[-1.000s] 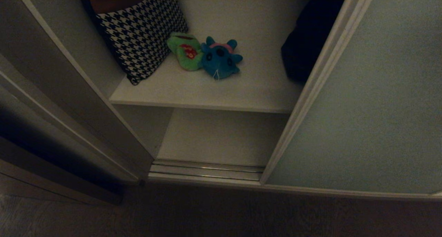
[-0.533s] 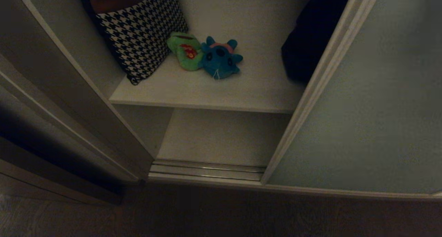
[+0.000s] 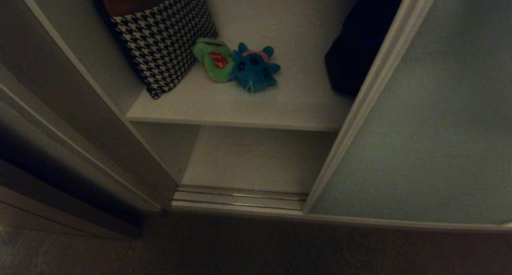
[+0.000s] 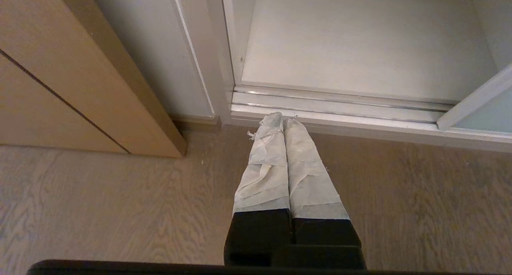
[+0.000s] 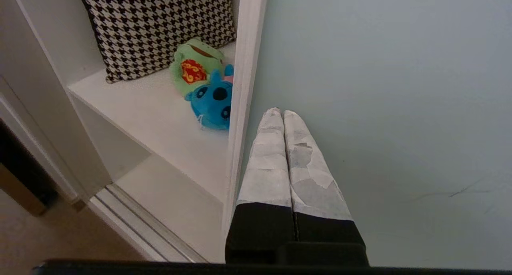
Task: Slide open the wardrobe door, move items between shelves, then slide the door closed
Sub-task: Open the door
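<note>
Since a second ago the head view shows nothing moved — the green frog plush (image 3: 212,59) and teal plush (image 3: 253,71) lie touching on the upper shelf (image 3: 280,107), just beside the houndstooth bag (image 3: 164,39). The sliding wardrobe door (image 3: 432,127) stands pushed right, partly covering a black bag (image 3: 356,47). The right gripper (image 5: 283,115) faces the door panel, fingers together and empty; the left gripper (image 4: 283,120), fingers pressed together, hangs over the wooden floor (image 4: 100,211) before the floor track (image 4: 340,107) and lower shelf (image 4: 360,47).

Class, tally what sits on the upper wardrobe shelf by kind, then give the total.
Plush toys: 2, the green plush toy and the teal plush toy
Houndstooth bag: 1
Black bag: 1
Total: 4
</note>
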You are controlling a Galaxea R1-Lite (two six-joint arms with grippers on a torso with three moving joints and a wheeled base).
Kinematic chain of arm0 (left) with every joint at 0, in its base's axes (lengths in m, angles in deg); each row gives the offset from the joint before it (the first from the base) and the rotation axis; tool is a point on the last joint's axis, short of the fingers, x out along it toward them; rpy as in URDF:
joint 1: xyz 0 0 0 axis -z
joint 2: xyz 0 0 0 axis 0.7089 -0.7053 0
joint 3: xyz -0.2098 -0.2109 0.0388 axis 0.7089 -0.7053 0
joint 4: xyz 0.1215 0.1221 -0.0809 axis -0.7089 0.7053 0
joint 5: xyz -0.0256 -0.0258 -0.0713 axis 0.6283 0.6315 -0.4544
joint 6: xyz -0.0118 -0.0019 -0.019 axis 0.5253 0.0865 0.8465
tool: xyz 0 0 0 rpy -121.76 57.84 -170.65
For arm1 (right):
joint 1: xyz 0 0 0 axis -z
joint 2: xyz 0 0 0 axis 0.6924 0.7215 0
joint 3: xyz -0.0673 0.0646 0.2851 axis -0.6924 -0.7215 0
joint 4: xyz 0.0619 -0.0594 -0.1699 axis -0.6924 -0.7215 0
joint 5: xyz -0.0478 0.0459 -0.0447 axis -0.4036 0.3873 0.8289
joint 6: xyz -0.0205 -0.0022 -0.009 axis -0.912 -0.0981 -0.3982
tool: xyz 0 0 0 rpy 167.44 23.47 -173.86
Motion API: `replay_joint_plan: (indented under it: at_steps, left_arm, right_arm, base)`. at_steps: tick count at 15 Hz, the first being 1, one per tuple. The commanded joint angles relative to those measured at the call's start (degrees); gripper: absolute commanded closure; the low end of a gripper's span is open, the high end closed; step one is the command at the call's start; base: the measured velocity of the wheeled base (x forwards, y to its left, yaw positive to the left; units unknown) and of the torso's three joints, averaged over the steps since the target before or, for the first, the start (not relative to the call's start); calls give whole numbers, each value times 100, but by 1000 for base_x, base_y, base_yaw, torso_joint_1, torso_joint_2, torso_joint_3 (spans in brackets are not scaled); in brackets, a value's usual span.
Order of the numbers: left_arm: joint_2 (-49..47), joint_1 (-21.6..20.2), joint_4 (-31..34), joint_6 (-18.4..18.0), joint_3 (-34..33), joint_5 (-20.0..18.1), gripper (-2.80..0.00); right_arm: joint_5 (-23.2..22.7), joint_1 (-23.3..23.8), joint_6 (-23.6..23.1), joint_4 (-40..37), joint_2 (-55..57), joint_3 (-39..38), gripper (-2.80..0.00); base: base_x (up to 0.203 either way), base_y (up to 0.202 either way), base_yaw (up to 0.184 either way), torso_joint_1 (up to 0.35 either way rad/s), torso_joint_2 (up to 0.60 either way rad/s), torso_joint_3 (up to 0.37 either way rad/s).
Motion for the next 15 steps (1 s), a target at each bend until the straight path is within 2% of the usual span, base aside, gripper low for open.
replay_joint_plan:
  at_steps: [1,5,10,15]
  left_arm:
    - [-1,-1,0,4,0,0,0]
    - [-7,-1,0,4,0,0,0]
    - [-7,-1,0,4,0,0,0]
    - [0,-1,0,4,0,0,0]
  right_arm:
    - [31,-8,32,18,181,95,0]
    - [32,-69,39,1,356,156,0]
    - [44,-514,-25,1,834,405,0]
    - [196,-965,-29,-5,1528,1044,0]
  base:
    - [0,0,0,0,0,0]
    - [0,0,0,0,0,0]
    - [0,0,0,0,0,0]
    - [0,0,0,0,0,0]
